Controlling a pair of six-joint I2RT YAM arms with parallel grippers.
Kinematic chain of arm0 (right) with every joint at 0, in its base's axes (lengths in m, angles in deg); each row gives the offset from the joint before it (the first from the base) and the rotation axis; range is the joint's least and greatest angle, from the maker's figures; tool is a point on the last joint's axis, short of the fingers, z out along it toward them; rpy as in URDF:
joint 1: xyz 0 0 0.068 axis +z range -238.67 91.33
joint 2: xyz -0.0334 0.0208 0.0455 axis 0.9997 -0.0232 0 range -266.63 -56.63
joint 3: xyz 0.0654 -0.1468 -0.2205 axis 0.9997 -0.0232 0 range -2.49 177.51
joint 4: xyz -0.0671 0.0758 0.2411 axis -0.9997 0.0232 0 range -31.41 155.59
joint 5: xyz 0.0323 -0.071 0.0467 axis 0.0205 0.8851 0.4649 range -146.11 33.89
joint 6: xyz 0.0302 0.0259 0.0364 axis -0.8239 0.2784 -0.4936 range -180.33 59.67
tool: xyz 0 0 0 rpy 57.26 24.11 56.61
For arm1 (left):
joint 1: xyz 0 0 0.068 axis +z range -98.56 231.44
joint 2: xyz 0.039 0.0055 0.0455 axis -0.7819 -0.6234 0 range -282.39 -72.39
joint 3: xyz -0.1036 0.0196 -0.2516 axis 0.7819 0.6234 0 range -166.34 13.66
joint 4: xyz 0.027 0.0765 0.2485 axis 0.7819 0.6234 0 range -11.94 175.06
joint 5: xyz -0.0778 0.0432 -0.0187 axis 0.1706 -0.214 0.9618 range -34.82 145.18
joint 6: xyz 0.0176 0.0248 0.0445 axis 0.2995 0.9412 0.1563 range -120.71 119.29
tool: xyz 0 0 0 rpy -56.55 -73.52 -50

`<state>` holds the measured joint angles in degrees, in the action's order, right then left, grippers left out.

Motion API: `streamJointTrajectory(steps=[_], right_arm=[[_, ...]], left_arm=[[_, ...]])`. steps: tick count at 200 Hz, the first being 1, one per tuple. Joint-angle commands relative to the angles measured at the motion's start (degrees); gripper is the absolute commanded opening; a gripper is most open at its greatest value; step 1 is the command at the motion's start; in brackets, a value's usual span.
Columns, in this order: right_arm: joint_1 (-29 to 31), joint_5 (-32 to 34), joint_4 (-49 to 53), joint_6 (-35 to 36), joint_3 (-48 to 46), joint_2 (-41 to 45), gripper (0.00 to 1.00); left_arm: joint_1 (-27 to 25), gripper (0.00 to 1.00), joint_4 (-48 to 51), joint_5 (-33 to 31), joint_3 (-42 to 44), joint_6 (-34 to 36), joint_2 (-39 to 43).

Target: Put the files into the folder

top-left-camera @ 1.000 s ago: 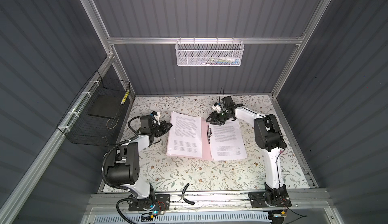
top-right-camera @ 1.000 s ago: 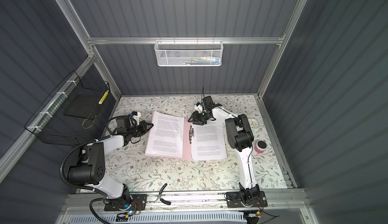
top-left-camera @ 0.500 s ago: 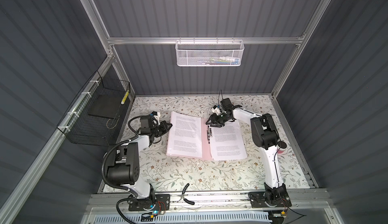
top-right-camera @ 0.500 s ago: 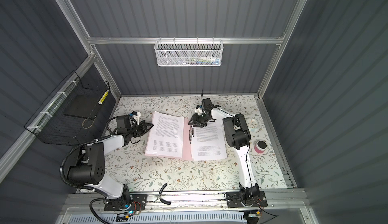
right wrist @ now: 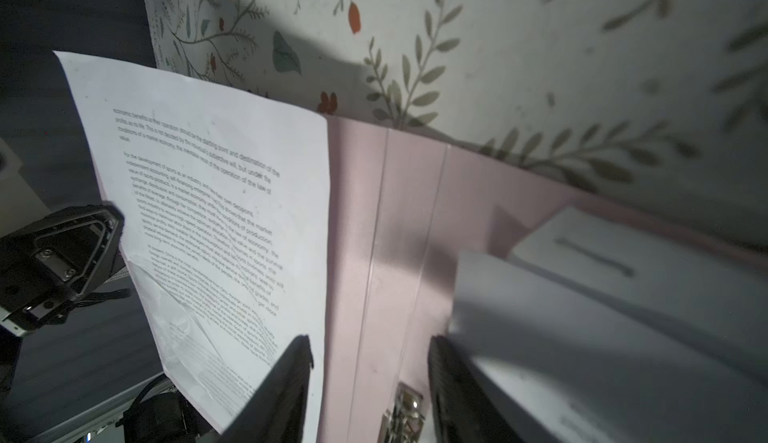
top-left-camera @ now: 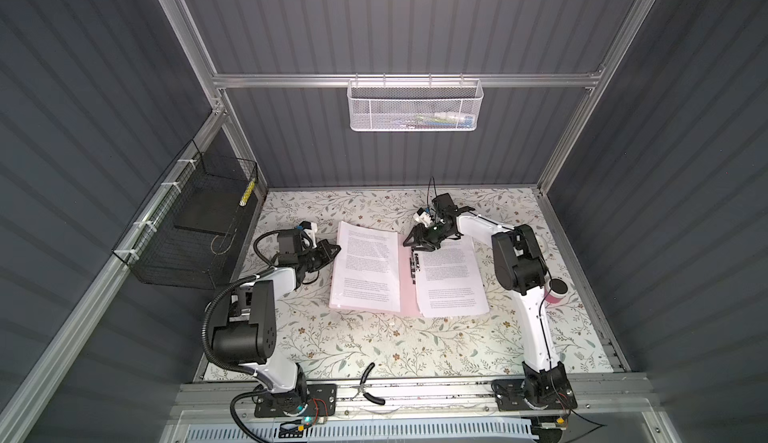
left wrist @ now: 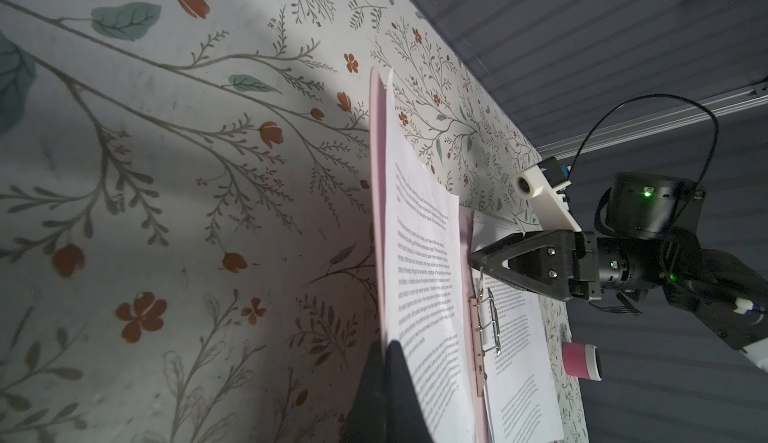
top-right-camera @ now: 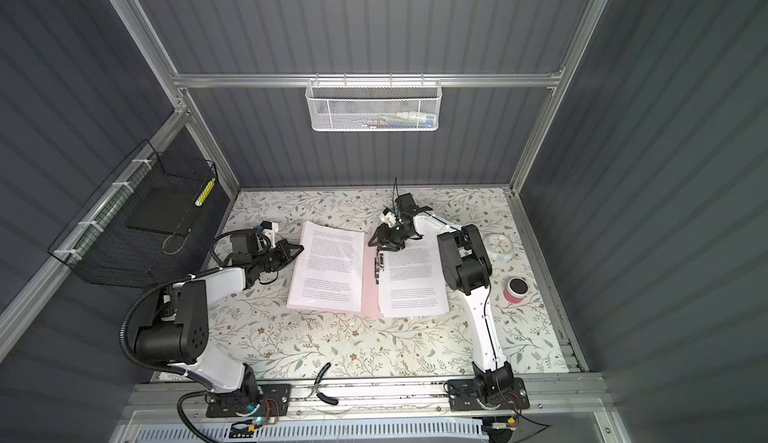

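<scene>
The left gripper (left wrist: pixel 384 351) is pressed together on the outer edge of the pink folder's (top-left-camera: pixel 405 295) left cover, with one printed sheet (top-left-camera: pixel 365 270) caught in the same pinch (in the left wrist view, cover and sheet run together into the dark fingertips). That edge, the one farthest from the silver metal clip (left wrist: pixel 490 324), is raised off the floral tabletop (top-left-camera: pixel 374 345).

The right gripper (right wrist: pixel 370 349) is half spread and holds nothing. It is poised just above the far end of the spine, with one jaw on each side of the clip.

Across the clip from the pinched sheet, the remaining printed sheets (top-left-camera: pixel 451 279) lie stacked on the right cover. Whether the clip presses on them cannot be told.

The step is judged to be bringing the right gripper down to work the clip while the left gripper holds the left cover still. It would be done best with the pinch firm on cover and sheet together and the edge kept still. A loosened pinch could let the sheet slide out.
</scene>
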<state>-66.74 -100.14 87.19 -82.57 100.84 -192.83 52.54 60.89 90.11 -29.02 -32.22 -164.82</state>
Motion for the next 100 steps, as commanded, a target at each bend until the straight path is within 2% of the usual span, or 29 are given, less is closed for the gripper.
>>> streamJointTrajectory(steps=[1, 100], right_arm=[[0.4, -0.6, 1.9, 1.1, 1.3, -1.0, 0.49], [1.3, -3.5, -0.4, 2.0, 0.7, 3.2, 0.49]], left_arm=[[-0.2, 0.00, 0.0, -0.2, 0.3, 1.4, -0.7], [-0.1, 0.00, -0.2, -0.1, 0.2, 1.3, -1.5]])
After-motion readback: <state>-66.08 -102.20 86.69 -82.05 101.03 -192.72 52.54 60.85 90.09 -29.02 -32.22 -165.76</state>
